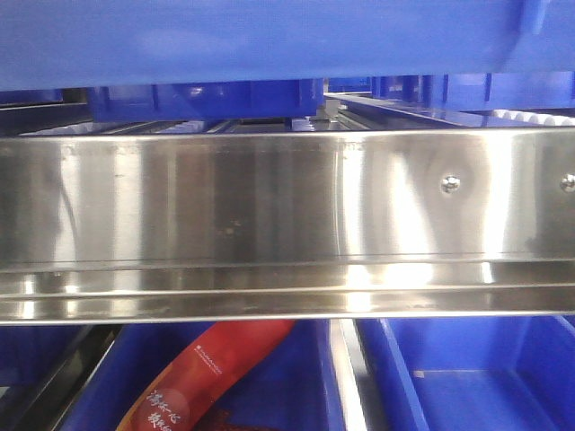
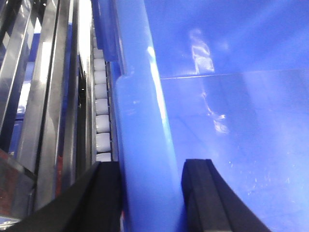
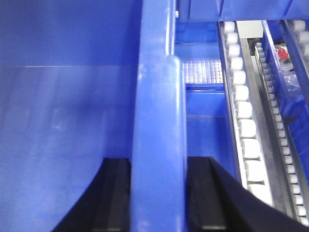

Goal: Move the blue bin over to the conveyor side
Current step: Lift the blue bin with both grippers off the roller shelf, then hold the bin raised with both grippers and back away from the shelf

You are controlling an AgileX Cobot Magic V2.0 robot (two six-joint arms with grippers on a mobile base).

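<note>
Left gripper (image 2: 149, 166): clamped on blue bin (image 2: 231, 125) wall.
Right gripper (image 3: 158, 162): clamped on its wall.
Progress: bin grasped at roller rack (image 1: 269, 206) front edge; transfer outstanding; conveyor unseen.

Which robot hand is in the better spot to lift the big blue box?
Neither wins. The left gripper and the right gripper each straddle a wall of the blue bin, with fingers against both faces. Lifting it evenly probably needs both together.
</note>
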